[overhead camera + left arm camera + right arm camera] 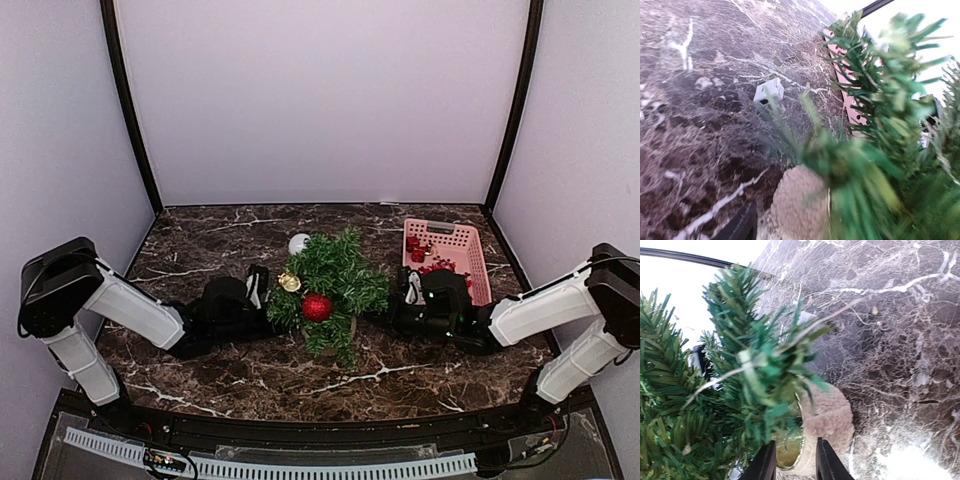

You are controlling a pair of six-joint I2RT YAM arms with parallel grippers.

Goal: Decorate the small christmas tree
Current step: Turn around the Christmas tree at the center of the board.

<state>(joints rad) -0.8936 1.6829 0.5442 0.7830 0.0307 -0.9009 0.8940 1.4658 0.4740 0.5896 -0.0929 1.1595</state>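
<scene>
Right gripper (pixel 795 462): jaws stand narrowly apart beside the tan base (pixel 832 420), a gold glint (pixel 789 450) in the gap; contact cannot be confirmed. Left gripper (pixel 258 290) sits at the left flank of the small christmas tree (pixel 335 275), its opening not discernible. The tree stands mid-table, carrying a red ball (pixel 317 307) and a gold ornament (pixel 290 282). Judged step: tree positioning. Next move likely is closing on the tree's base again.
</scene>
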